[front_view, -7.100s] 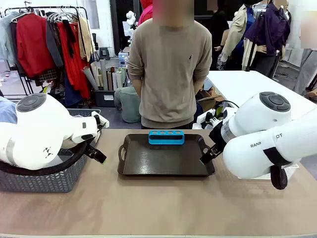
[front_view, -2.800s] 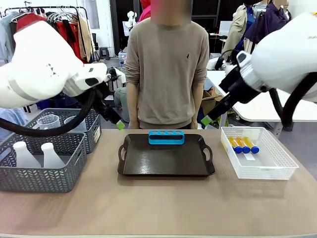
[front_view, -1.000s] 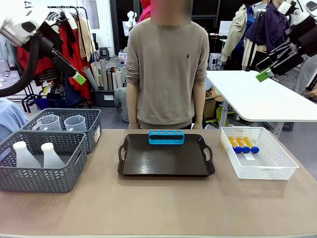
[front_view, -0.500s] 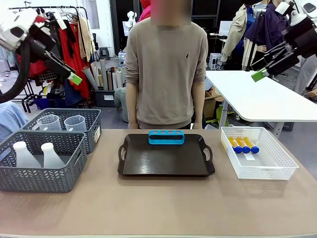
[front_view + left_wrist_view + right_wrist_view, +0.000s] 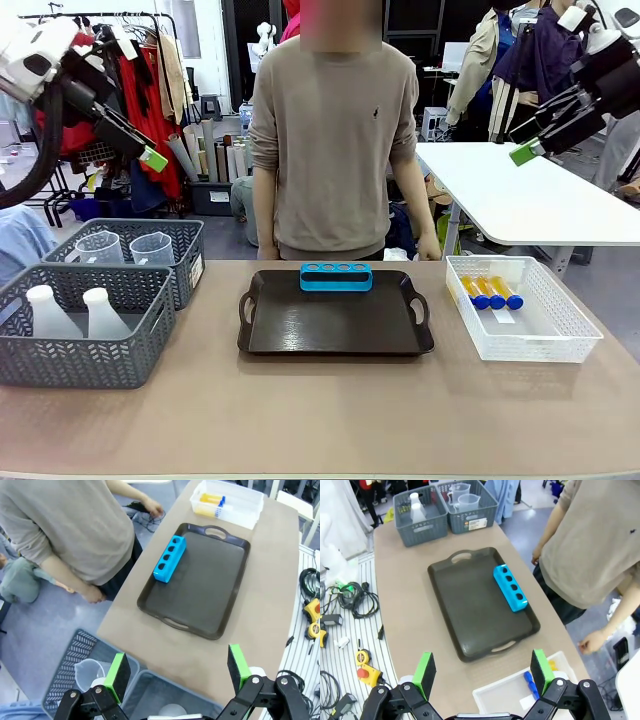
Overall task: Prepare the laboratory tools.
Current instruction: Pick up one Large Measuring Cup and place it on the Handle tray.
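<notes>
Clothing racks (image 5: 110,70) line the room behind a tan table (image 5: 320,420). A person (image 5: 335,130) stands at its far side, one hand (image 5: 430,246) hanging near the far right corner.

Front view: a brown tray (image 5: 335,330) sits mid-table with a blue rack (image 5: 336,276) along its far edge. The rack's four holes are empty, apparently waiting for tubes. To the right, a white mesh basket (image 5: 530,355) holds three yellow test tubes (image 5: 490,292) with blue caps, lying flat. To the left, two grey baskets (image 5: 80,362) seem to serve as stock bins: the nearer holds two white bottles (image 5: 68,312), the farther two clear beakers (image 5: 128,247). No tool is on the tray yet, so the task looks barely begun. The left gripper (image 5: 140,148) and right gripper (image 5: 522,143) hang high above the two ends of the table, well clear of everything and holding nothing.

Left wrist view: seen from high above, the green pads are spread wide with nothing between them. A beaker in its grey basket lies almost directly below — the likely first reach. The tray, rack and tubes lie farther off.

Right wrist view: the fingers are likewise wide apart and empty, poised above the white mesh basket, where blue caps peek out. The tray lies mid-table and the grey baskets sit at the far end.
</notes>
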`<state>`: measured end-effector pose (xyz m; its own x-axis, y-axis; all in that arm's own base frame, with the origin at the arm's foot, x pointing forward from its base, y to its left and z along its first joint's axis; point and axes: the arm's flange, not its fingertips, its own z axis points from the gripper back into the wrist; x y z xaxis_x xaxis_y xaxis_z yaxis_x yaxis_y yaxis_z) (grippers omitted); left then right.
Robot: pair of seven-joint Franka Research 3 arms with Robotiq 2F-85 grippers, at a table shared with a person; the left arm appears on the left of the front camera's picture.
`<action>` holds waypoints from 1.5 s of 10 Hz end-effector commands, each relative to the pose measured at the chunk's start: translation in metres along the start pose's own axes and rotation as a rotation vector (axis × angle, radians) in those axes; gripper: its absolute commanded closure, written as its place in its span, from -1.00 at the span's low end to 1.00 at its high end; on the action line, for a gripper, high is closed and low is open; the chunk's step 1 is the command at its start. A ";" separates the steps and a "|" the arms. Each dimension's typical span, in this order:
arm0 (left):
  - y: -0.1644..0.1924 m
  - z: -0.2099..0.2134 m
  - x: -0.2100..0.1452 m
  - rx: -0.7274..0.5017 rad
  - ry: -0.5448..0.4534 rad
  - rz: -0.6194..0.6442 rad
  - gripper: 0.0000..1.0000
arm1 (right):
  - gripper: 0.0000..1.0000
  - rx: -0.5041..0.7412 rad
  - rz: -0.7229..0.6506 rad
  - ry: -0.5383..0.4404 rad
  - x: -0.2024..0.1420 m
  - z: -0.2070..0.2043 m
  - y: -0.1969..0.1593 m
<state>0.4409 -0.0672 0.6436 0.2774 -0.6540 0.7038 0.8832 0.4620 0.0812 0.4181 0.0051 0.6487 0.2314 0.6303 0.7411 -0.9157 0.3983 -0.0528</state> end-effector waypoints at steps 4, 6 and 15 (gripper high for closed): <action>0.000 0.001 -0.001 0.000 -0.006 0.001 -1.00 | -1.00 0.010 0.002 -0.010 0.001 -0.001 0.001; 0.000 0.001 -0.001 0.000 -0.006 0.001 -1.00 | -1.00 0.010 0.002 -0.010 0.001 -0.001 0.001; 0.047 -0.018 0.021 0.152 0.388 0.147 -1.00 | -1.00 0.010 0.002 -0.010 0.001 -0.001 0.001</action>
<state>0.4904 -0.0607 0.6419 0.4901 -0.7363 0.4665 0.7914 0.6002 0.1159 0.4174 0.0061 0.6482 0.2339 0.6349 0.7363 -0.9169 0.3961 -0.0502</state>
